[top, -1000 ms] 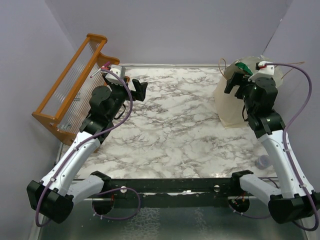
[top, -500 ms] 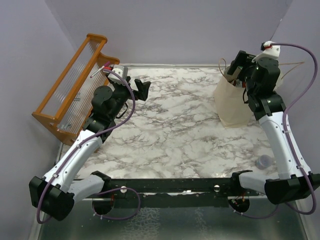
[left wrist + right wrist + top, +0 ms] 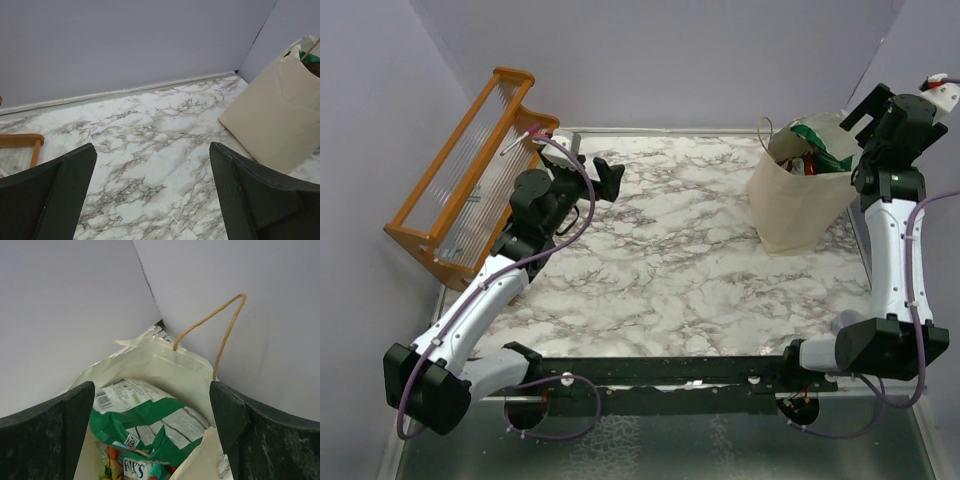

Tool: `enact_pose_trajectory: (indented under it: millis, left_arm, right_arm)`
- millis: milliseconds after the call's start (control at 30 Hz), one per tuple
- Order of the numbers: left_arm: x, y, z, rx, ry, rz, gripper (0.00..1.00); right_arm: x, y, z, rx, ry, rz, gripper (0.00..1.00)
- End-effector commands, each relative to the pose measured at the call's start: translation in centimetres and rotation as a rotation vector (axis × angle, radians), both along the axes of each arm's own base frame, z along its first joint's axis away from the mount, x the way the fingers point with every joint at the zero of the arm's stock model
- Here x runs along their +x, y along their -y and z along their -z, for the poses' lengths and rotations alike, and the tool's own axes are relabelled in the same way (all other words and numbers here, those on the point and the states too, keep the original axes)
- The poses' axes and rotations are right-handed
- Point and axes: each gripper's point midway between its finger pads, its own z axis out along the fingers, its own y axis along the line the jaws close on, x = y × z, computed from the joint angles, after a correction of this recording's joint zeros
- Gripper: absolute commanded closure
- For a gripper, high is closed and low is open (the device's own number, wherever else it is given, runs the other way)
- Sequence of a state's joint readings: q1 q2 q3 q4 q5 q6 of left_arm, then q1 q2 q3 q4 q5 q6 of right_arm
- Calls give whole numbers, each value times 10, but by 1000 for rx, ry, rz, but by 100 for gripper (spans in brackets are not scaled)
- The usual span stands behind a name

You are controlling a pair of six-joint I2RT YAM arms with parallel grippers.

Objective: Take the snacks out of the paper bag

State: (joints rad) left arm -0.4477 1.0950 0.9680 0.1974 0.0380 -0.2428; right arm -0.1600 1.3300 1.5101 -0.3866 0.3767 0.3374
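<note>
Snacks (image 3: 145, 422) lie inside the paper bag (image 3: 790, 215) at the bench's (image 3: 670, 260) far right corner, none out yet as far as we see, our right end effector (image 3: 152, 410) gaping empty above them, left end effector (image 3: 152, 175) equally wide.

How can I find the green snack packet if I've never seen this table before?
Look at the far right corner of the marble table, where a tall cream paper bag with cord handles stands open. The green packet lies on top inside its mouth. It is the only green-and-white one, with a barcode, sitting above the small orange packets.
</note>
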Motion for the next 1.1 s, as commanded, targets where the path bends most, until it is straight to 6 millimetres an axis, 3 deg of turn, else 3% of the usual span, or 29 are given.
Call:
enact_pose_trajectory:
  millis: [0,133,300,500,700,967,1067]
  left_arm:
    - [-2,11,-2,-46,-1,40,1]
    - [-4,15,-3,-60,-7,59,1]
    - [-6,18,-6,-64,-11,71,1]
    - [-6,29,-1,-48,-42,103,1]
    - [-8,33,0,-32,-41,102,1]
    - [-7,28,0,-24,-33,80,1]
    - [-6,28,1,-20,-34,76,1]
  right_arm:
    - [7,18,-3,55,27,39,1]
    - [3,37,6,78,56,35,1]
    - [-3,43,25,80,51,4,8]
    - [-10,62,32,50,38,43,6]
    - [21,65,30,-13,52,-65,17]
    - [36,80,40,3,52,-91,26]
    - [41,85,46,10,45,-104,40]
